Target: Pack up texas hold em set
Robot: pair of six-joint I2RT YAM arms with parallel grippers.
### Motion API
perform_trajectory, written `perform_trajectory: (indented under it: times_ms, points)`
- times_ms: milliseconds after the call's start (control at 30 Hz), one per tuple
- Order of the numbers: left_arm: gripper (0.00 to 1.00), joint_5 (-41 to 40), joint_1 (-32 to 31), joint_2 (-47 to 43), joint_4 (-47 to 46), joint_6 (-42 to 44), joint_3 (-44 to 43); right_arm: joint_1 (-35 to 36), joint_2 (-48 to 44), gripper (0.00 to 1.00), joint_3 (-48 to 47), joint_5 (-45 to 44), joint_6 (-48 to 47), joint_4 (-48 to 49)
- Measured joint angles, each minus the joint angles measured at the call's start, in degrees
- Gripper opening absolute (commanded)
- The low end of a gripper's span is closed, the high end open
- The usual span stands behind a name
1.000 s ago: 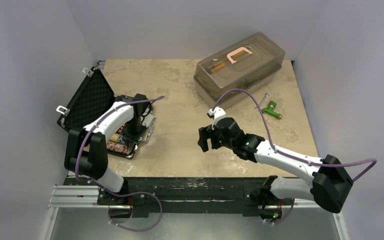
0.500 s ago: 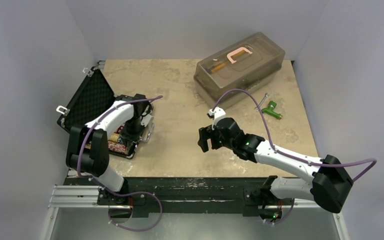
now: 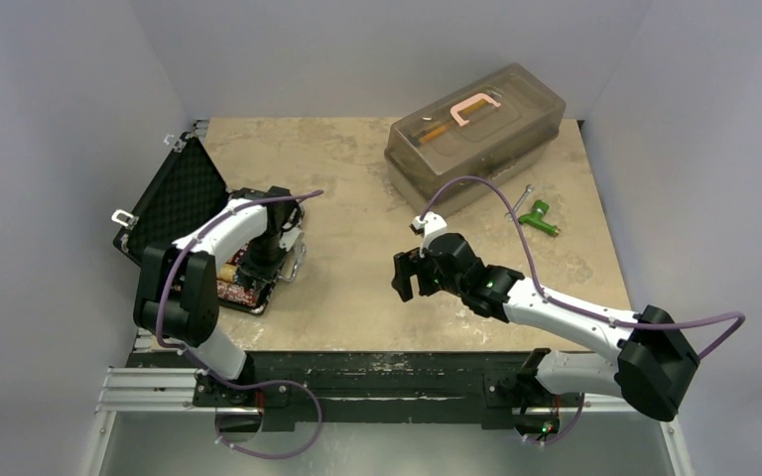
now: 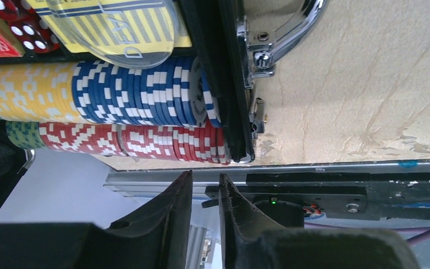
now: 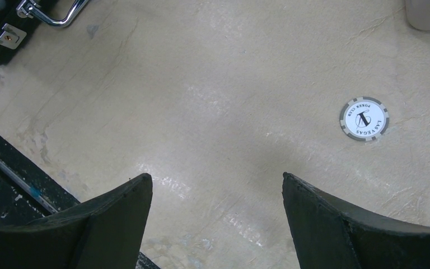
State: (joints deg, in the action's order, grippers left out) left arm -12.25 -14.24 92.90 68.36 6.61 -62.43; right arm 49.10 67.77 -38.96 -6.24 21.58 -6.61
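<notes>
Flat black hinged foam-lined case (image 3: 174,198) sits open at left edge of beige table (image 3: 357,278), w/ multicoloured chip rows (image 4: 145,95) inside. L gripper (image 4: 204,178) by case's near edge, jaws barely parted, empty. R gripper (image 5: 215,178) spread wide, empty, above loose grey-white round chip (image 5: 364,118).

chip rows (image 4: 140,92) cropped left, handle (image 4: 298,29) cropped top

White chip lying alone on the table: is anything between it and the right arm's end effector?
Nothing visible. The loose chip lies flat on the table, just beyond the open right end effector, with only bare tabletop between them. The stretch from the chip toward the case looks bare too.
</notes>
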Motion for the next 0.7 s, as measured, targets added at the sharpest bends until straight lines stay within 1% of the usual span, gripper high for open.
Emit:
perform_trajectory:
  times_ms: [200, 267, 367, 400, 467, 533, 567, 633, 700]
  points:
    - [0.3, -1.9, 0.0, -0.9, -0.4, -0.2, -0.2, 0.0, 0.9, 0.83, 0.0, 0.0, 0.0, 0.3]
    - [0.33, -2.0, 0.0, -3.1, -1.0, -0.7, -0.2, 0.0, 1.1, 0.83, 0.0, -0.1, 0.0, 0.3]
    - [0.34, -2.5, -0.4, -9.6, -2.6, -2.4, -1.0, 0.0, 1.2, 0.84, 0.1, -0.7, 0.3, 0.3]
    - [0.38, -2.9, -0.7, -13.6, -4.5, -3.3, -1.5, 0.0, 1.2, 0.84, 0.1, -1.3, 0.4, 0.3]
    - [0.52, -3.0, -1.8, -21.2, -9.2, -5.4, -2.2, 0.0, 1.2, 0.85, 0.1, -2.8, 0.7, 0.2]
    - [0.68, -2.5, -2.7, -29.7, -16.8, -8.8, -2.0, 0.0, 1.3, 0.87, 0.1, -5.2, 1.2, 0.2]
    - [0.75, -2.1, -2.8, -33.8, -21.2, -10.8, -1.4, 0.0, 1.5, 0.87, 0.1, -6.6, 1.6, 0.0]
    - [0.84, -1.7, -2.8, -40.2, -30.3, -15.6, 1.0, -0.1, 2.2, 0.92, 0.1, -9.3, 2.3, -0.4]
    - [0.92, -1.5, -2.7, -43.6, -38.5, -20.1, 3.8, -0.6, 3.1, 0.96, 0.0, -11.8, 3.1, -1.8]
